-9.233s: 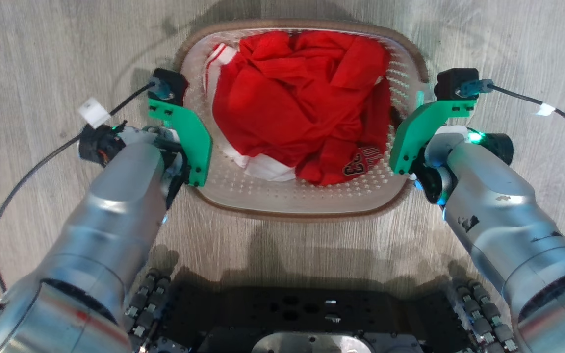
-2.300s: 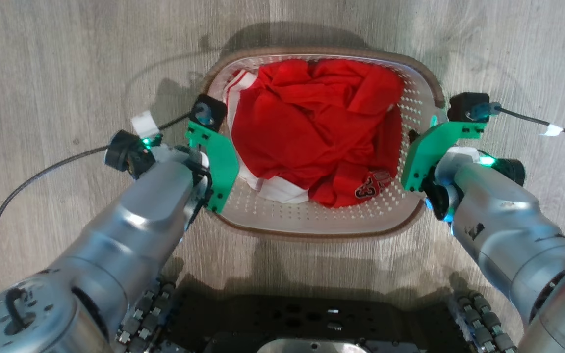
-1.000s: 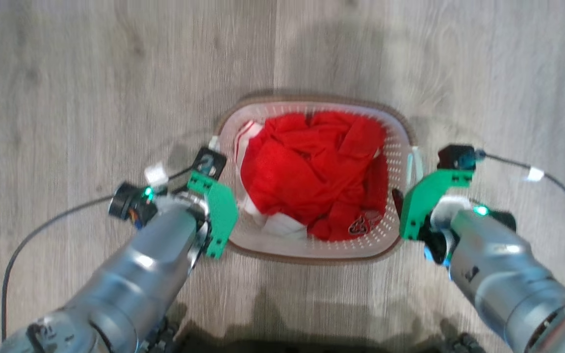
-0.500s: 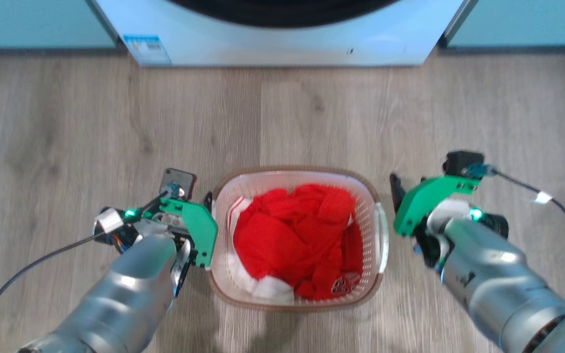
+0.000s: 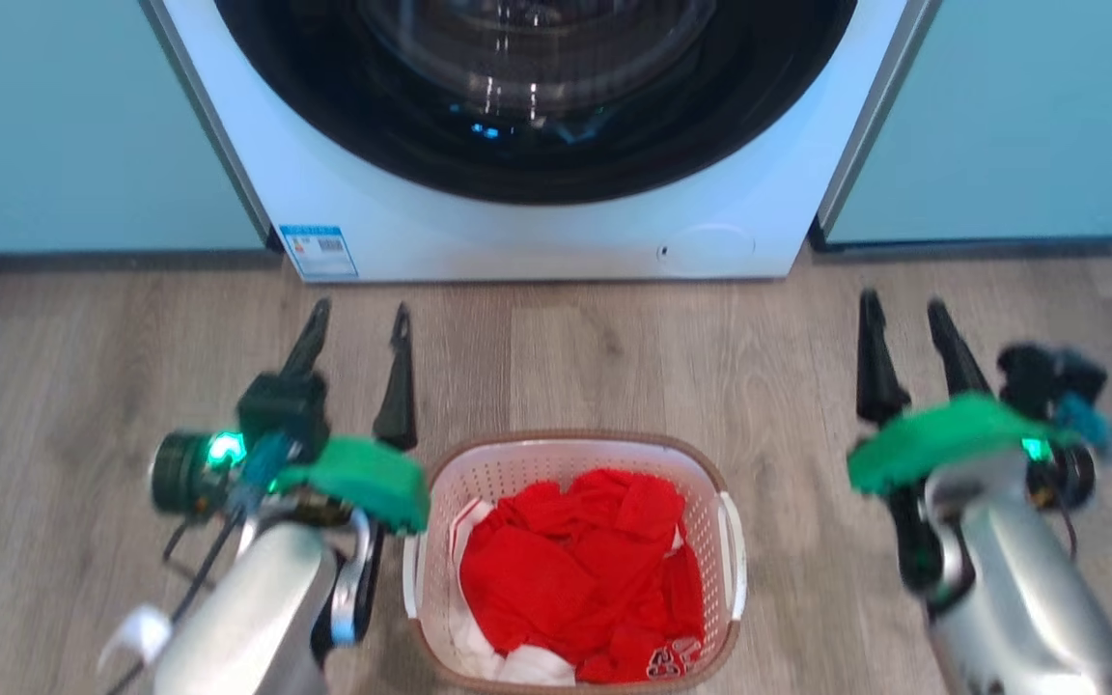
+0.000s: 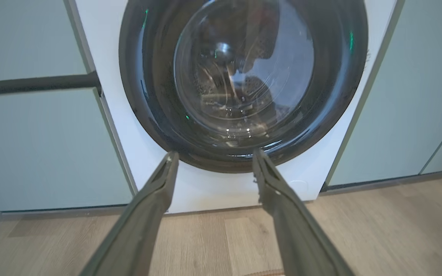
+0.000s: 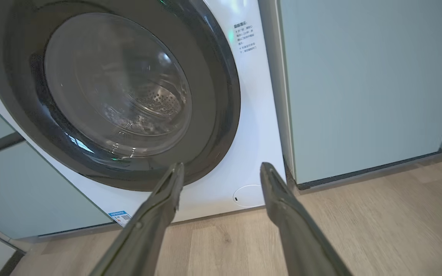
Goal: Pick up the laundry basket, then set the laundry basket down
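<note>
Currently the laundry basket (image 5: 517, 468) is sitting on the floor (image 5: 614, 357); the left end effector (image 5: 361, 309) and right end effector (image 5: 901, 301) are flanking it, both wide, empty.

The wood-plank floor (image 5: 614, 357) bears the laundry basket (image 5: 556, 454), standing near the white washing machine (image 5: 537, 241).
</note>
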Robot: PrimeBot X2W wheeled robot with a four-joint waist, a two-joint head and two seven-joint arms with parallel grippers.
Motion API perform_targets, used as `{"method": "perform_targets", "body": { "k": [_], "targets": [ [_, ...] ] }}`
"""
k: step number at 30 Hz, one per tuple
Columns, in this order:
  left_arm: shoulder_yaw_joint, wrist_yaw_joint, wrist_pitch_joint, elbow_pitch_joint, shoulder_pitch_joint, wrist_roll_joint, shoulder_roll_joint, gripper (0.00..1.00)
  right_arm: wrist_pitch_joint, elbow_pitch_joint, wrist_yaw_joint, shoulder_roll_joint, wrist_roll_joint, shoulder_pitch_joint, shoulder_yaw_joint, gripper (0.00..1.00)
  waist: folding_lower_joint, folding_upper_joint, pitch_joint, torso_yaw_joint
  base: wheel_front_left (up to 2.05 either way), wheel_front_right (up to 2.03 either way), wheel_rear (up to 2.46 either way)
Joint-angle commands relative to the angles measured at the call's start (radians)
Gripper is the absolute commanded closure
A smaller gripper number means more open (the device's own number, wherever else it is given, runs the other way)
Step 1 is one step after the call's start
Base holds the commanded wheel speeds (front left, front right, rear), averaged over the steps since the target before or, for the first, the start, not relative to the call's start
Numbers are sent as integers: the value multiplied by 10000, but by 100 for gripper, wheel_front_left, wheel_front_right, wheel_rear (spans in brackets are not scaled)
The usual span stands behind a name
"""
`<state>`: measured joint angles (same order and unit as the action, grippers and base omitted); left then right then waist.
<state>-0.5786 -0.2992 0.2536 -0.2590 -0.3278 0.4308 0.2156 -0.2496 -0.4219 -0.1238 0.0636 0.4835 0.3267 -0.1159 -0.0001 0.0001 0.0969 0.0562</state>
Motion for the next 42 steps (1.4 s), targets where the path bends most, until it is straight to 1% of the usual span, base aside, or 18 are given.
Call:
{"method": "perform_targets", "body": {
  "k": [1, 2, 4, 8, 11, 13, 17, 25, 34, 42],
  "targets": [
    [799, 43, 80, 729, -255, -305, 91, 0, -121, 857, -69, -84, -348, 56, -47, 0, 1, -1, -265, 8, 0, 0, 0],
    [1118, 110, 80, 1053, 103, -465, -32, 0, -121, 1288, -69, -110, -531, -297, 39, 0, 1, -1, -332, 6, 0, 0, 0],
    [1899, 341, 80, 1818, 726, -691, -412, 0, -121, 1999, -69, -124, -399, -938, 14, 0, 1, -1, -445, 11, 0, 0, 0],
    [2967, 857, 81, 2347, 1885, -1124, -1015, 0, -121, 2976, -69, -129, -399, -1952, -151, 0, 1, -1, -593, -5, 0, 0, 0],
    [3423, 1122, 81, 2443, 2449, -1643, -1307, 0, -121, 3449, -69, -131, -431, -2503, -145, 0, 1, -1, -643, -14, 0, 0, 0],
    [3595, 1199, 81, 2448, 2737, -2001, -1443, 0, -121, 3573, -69, -131, -576, -2845, -67, 0, 1, -1, -696, -8, 0, 0, 0],
    [3659, 1380, 81, 2310, 3136, -2372, -1593, 0, -121, 3690, -69, -132, -633, -3336, 5, 0, 1, -1, -782, 15, 0, 0, 0],
    [3720, 1948, 81, 2442, 3136, -2330, -1648, 0, -122, 3877, -69, -132, -661, -3451, 174, 0, 1, -1, -778, 46, 0, 0, 0],
    [3737, 2116, 81, 2515, 3151, -2305, -1652, 0, -122, 3865, -69, -133, -681, -3456, 165, 0, 1, -1, -797, -10, 0, 0, 0],
    [3720, 2168, 82, 2470, 3163, -2128, -1653, 0, -122, 3880, -69, -133, -682, -3441, 51, 0, 1, -1, -727, -45, 0, 0, 0]
  ]
}}
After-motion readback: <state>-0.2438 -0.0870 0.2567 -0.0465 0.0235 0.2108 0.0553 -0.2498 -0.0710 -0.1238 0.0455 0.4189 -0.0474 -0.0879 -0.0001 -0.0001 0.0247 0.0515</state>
